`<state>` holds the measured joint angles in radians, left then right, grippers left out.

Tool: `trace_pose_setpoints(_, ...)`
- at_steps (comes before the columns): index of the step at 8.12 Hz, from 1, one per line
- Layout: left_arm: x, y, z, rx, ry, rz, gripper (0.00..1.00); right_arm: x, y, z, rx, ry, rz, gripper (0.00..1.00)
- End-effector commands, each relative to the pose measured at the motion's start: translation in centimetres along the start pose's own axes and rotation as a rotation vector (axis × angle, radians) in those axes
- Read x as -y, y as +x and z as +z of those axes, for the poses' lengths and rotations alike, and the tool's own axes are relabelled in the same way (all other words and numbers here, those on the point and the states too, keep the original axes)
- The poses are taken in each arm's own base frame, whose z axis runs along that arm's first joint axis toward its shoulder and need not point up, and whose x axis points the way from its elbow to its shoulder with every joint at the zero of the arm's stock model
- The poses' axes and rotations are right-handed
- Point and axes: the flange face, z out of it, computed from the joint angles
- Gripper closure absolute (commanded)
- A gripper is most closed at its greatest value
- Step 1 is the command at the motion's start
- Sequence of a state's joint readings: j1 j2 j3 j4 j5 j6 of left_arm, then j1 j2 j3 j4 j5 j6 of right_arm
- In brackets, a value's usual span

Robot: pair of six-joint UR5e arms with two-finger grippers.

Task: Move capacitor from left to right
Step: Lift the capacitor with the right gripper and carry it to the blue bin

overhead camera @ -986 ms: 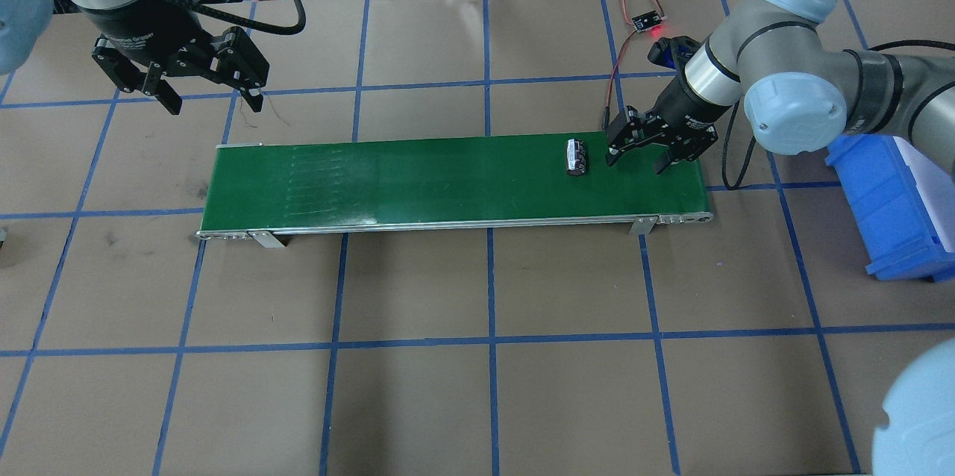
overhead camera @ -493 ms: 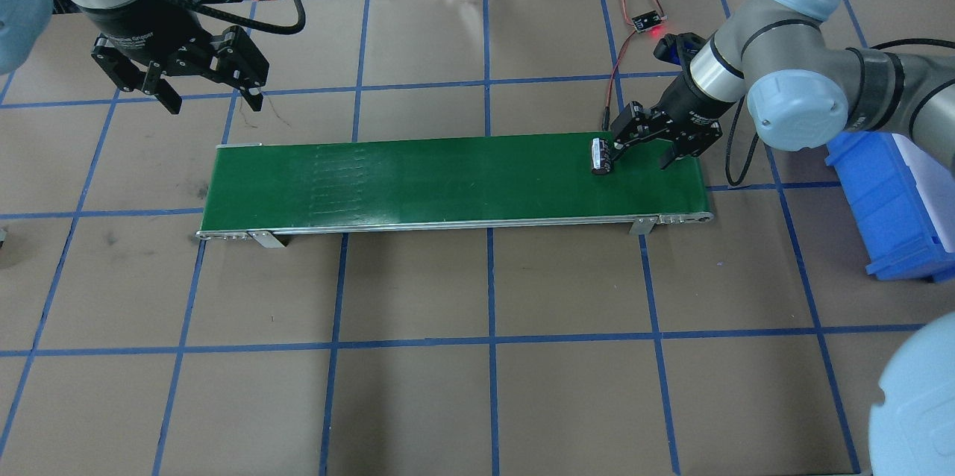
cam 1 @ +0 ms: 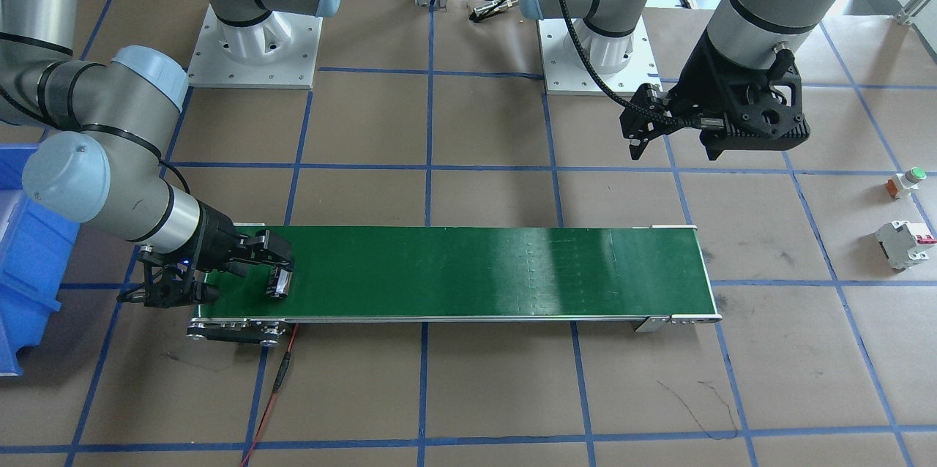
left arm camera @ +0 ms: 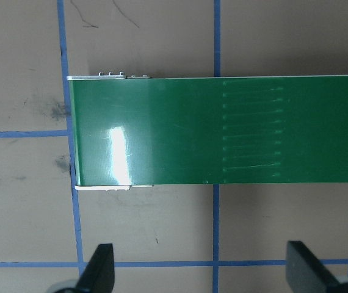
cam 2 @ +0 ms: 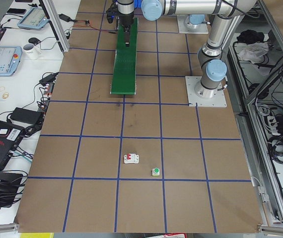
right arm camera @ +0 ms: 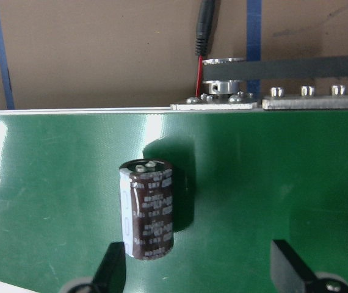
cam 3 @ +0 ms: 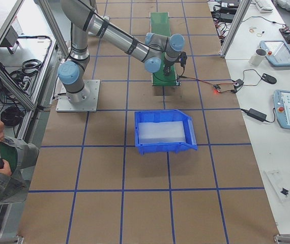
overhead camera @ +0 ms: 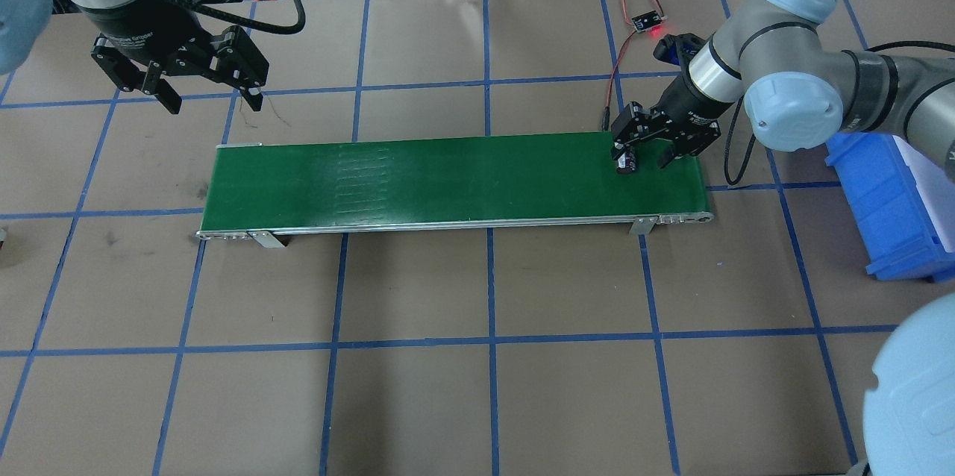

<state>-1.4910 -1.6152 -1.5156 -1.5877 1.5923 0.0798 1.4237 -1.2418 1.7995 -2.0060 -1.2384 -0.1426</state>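
Observation:
The capacitor (overhead camera: 625, 160), a stubby dark cylinder with a pale stripe, lies on the green conveyor belt (overhead camera: 448, 177) near its right end. My right gripper (overhead camera: 642, 157) is open and low over the belt. In the right wrist view the capacitor (right arm camera: 148, 207) lies between the fingers, close to the left finger (right arm camera: 110, 271), and nothing grips it. It also shows in the front view (cam 1: 278, 282) beside the right gripper (cam 1: 234, 280). My left gripper (overhead camera: 213, 98) is open and empty, held above the table behind the belt's left end (left arm camera: 101, 128).
A blue bin (overhead camera: 888, 200) stands right of the belt. A small sensor board with a red light (overhead camera: 647, 22) and its wires lie behind the belt's right end. A white breaker (cam 1: 904, 244) and a green-capped button (cam 1: 906, 181) sit far out on the robot's left.
The capacitor has travelled right along the belt and now sits between the right gripper's fingers. The right gripper shifted slightly. The left arm has not moved.

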Motion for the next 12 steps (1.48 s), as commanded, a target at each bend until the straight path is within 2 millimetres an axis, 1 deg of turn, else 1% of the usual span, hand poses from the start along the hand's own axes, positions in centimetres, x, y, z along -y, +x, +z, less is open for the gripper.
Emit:
trace_pose_setpoints(1,0.0,0.0,-0.1,0.0,0.001,0.0,0.0,0.4,0.2,0.3,-0.005,0.014,-0.003,0.33)
trace_pose_setpoints(3,0.0,0.0,-0.1,0.0,0.003,0.0,0.0,0.4,0.3,0.3,-0.011,0.013,-0.005,0.66)
trace_pose_setpoints(4,0.0,0.0,-0.2,0.0,0.003,0.0,0.0,0.4,0.4,0.3,-0.01,0.009,-0.005,0.91)
trace_pose_setpoints(5,0.0,0.0,-0.1,0.0,0.001,0.0,0.0,0.3,0.6,0.3,-0.009,0.005,0.003,1.0)
trace_pose_setpoints(7,0.0,0.0,-0.1,0.0,0.001,0.0,0.0,0.5,1.2,-0.1,-0.011,0.014,-0.004,1.0)
trace_pose_setpoints(8,0.0,0.0,-0.2,0.0,0.005,0.0,0.0,0.7,1.2,-1.2,-0.019,0.034,-0.004,1.0)
trace_pose_setpoints(9,0.0,0.0,-0.2,0.0,0.005,0.0,0.0,1.3,2.1,-3.1,-0.103,0.051,0.0,1.0)
trace_pose_setpoints(10,0.0,0.0,-0.2,0.0,0.005,0.0,0.0,1.1,2.7,-5.8,-0.183,0.043,0.013,1.0)
trace_pose_setpoints(11,0.0,0.0,-0.2,0.0,0.005,0.0,0.0,0.3,2.4,-9.2,-0.248,0.052,0.011,1.0)
trace_pose_setpoints(12,0.0,0.0,-0.2,0.0,0.006,-0.002,0.0,-0.4,2.6,-11.1,-0.333,0.064,0.001,1.0)
